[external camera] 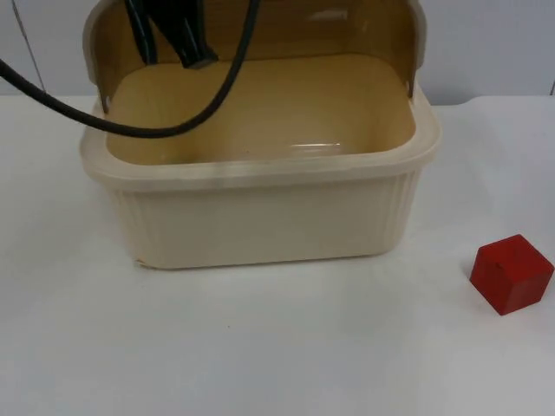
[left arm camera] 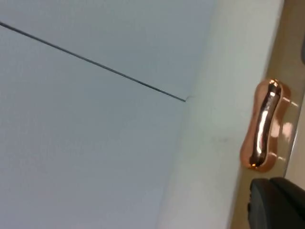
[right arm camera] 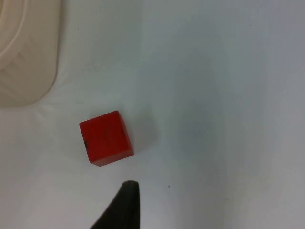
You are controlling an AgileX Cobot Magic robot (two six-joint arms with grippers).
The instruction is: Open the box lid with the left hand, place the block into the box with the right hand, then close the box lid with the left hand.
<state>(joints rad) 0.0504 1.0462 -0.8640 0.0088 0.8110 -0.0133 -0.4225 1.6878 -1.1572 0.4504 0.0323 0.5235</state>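
The cream plastic box (external camera: 260, 221) stands in the middle of the table, and its inside holds nothing. Its lid (external camera: 347, 30) is swung up behind it, close to upright. My left gripper (external camera: 192, 48) hangs over the box's back left, right against the raised lid. In the left wrist view this gripper (left arm camera: 279, 205) sits next to the lid's copper-coloured latch (left arm camera: 263, 126). The red block (external camera: 512, 274) rests on the table to the right of the box. My right gripper (right arm camera: 121, 210) hovers above the table, just short of the red block (right arm camera: 106, 137).
White table (external camera: 277, 347) spreads in front of the box and around the block. The grey partition wall (external camera: 486, 43) rises behind. A corner of the box (right arm camera: 24, 57) lies a short way from the block.
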